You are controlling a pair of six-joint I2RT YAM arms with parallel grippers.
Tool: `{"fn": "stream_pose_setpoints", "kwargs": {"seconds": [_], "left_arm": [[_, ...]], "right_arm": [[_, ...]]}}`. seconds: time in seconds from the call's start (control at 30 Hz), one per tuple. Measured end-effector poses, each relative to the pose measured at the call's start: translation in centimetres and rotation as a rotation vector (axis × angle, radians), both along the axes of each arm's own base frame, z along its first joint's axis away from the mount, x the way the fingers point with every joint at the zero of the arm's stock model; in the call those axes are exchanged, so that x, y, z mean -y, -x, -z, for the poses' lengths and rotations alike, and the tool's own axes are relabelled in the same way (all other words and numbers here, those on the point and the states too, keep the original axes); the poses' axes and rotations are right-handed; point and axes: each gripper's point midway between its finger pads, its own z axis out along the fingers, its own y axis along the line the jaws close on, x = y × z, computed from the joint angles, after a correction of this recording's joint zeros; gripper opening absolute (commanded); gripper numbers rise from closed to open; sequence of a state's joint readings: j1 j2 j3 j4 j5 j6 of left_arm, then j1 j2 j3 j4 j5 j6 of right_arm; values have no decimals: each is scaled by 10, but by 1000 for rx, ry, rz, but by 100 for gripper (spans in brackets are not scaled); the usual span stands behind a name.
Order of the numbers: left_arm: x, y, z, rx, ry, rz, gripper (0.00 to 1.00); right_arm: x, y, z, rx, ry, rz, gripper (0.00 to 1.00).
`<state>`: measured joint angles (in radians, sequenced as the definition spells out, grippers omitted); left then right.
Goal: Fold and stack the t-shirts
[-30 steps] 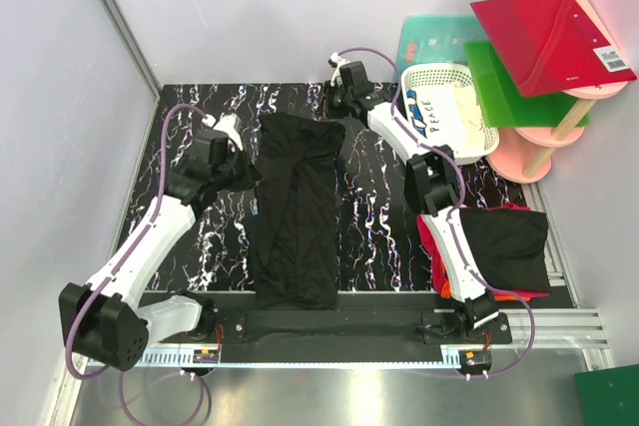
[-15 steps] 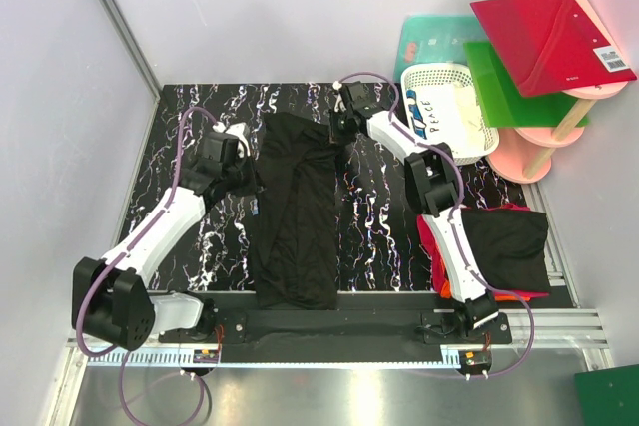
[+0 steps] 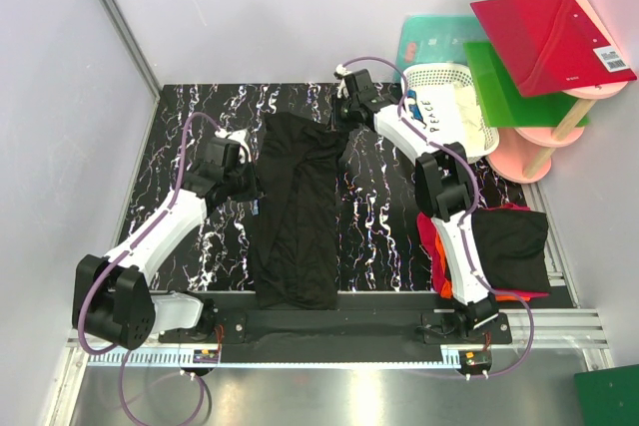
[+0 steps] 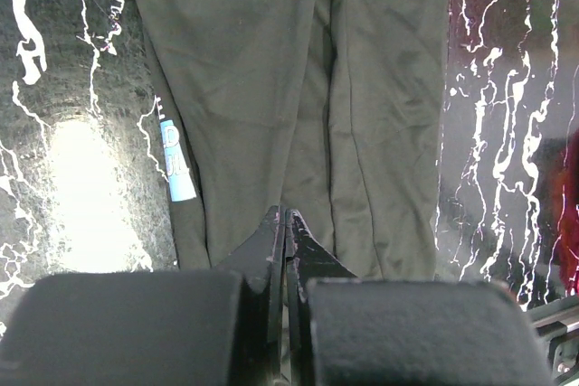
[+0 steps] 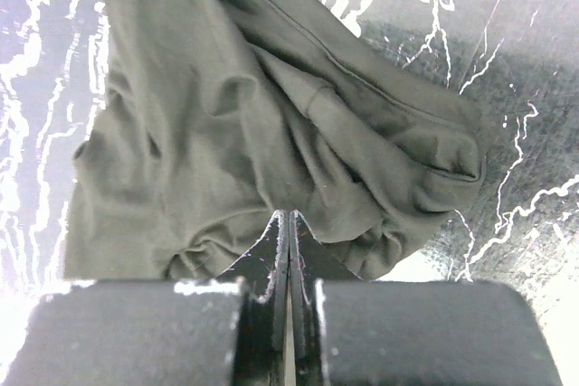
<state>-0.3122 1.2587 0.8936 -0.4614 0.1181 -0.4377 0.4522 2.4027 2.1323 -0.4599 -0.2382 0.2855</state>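
Observation:
A black t-shirt (image 3: 298, 212), folded into a long strip, lies in the middle of the black marbled table (image 3: 379, 216). Its far end is bunched in the right wrist view (image 5: 271, 106). It lies flat in the left wrist view (image 4: 298, 88), with a small blue label (image 4: 176, 160) at its left edge. My left gripper (image 3: 252, 185) is at the shirt's left edge, its jaws shut over the cloth (image 4: 285, 212). My right gripper (image 3: 342, 115) is at the shirt's far right corner, its jaws shut just above the bunched cloth (image 5: 289, 214). No cloth shows between either pair of jaws.
A stack of folded tees (image 3: 509, 246), black on top of red and orange, lies at the right near edge. A white lattice basket (image 3: 469, 142) holding printed cloth stands at the back right, beside red (image 3: 549, 37), green (image 3: 509, 87) and teal (image 3: 434, 42) boards on a pink stand (image 3: 529, 152).
My right gripper shifted slightly toward the near side, to the shirt's far right corner. My left gripper edged in toward the shirt's left side. The shirt has hardly shifted.

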Motion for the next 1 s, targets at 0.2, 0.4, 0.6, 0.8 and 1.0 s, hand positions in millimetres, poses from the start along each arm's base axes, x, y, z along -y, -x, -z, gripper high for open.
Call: {"fn": "stream_pose_setpoints", "kwargs": {"seconds": [0.2, 0.4, 0.6, 0.8, 1.0], "left_arm": [[0, 1, 1, -3, -2, -1, 0], [0, 1, 1, -3, -2, -1, 0], [0, 1, 1, -6, 3, -6, 0], [1, 2, 0, -9, 19, -11, 0], [0, 9, -1, -6, 27, -15, 0]], "right_arm": [[1, -2, 27, -35, 23, 7, 0], [3, -15, 52, -67, 65, 38, 0], [14, -38, 55, -39, 111, 108, 0], [32, -70, 50, 43, 133, 185, 0], [47, -92, 53, 93, 137, 232, 0]]}}
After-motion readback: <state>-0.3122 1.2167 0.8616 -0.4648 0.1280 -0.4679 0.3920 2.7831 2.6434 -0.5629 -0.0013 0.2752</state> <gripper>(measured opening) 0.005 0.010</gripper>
